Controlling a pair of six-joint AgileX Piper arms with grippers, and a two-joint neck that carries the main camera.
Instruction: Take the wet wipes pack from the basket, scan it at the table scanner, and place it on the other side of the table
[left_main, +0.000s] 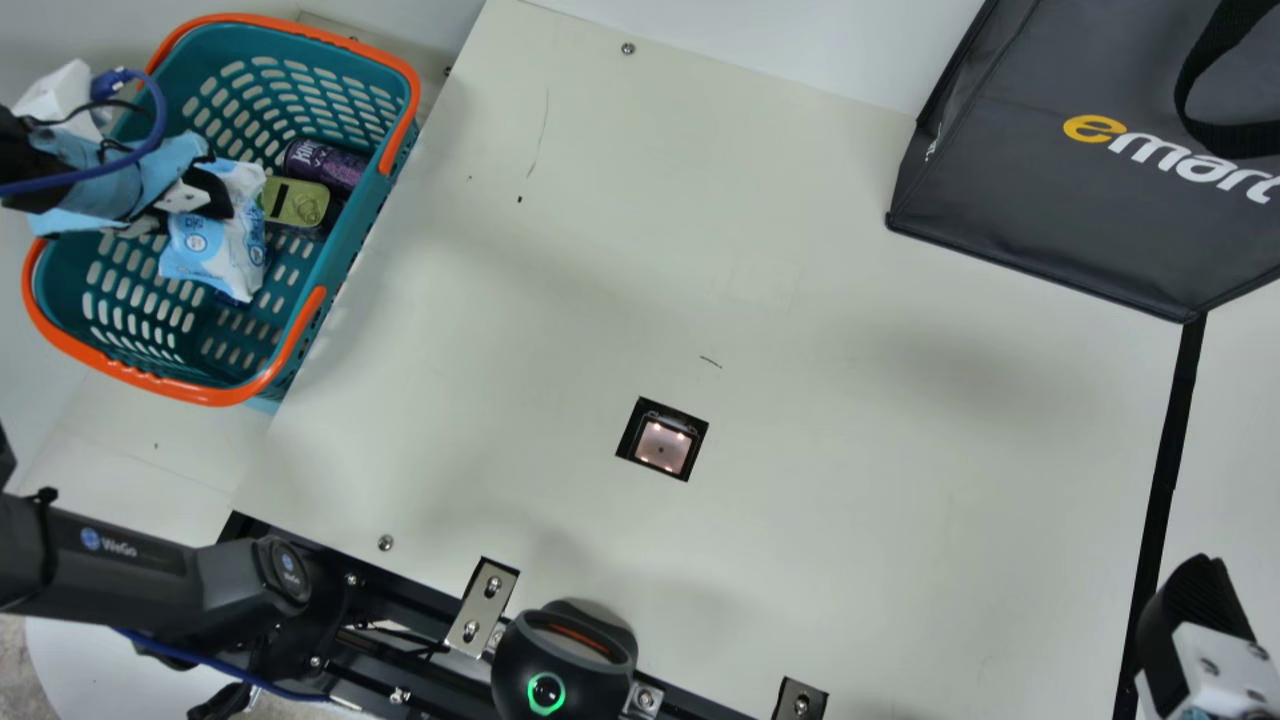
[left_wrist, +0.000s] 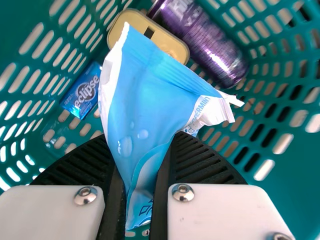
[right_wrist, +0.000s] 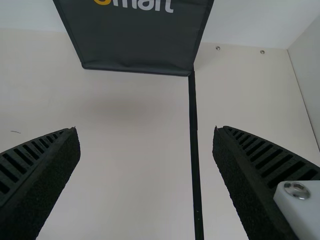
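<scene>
In the main view my left gripper (left_main: 205, 192) is over the teal basket (left_main: 330, 275), at the blue-and-white wet wipes pack (left_main: 212, 245). The left wrist view has the left gripper (left_wrist: 140, 175) shut on the wet wipes pack (left_wrist: 145, 95), which is pinched between its ribbed fingers inside the basket. The table scanner (left_main: 662, 445) is a lit square set in the middle of the table (left_main: 850, 420). My right gripper (left_main: 1190, 610) stands at the main view's lower right. In the right wrist view the right gripper (right_wrist: 146, 175) is open, its fingers wide apart with nothing between them.
A purple can (left_wrist: 210, 45), a yellow-green tin (left_wrist: 150, 32) and a small blue box (left_wrist: 82, 92) lie in the basket. A dark bag (left_main: 1060, 190) stands at the far right. A black strip (left_main: 1165, 480) runs along the table's right part. A round black device (left_main: 565, 660) sits at the near edge.
</scene>
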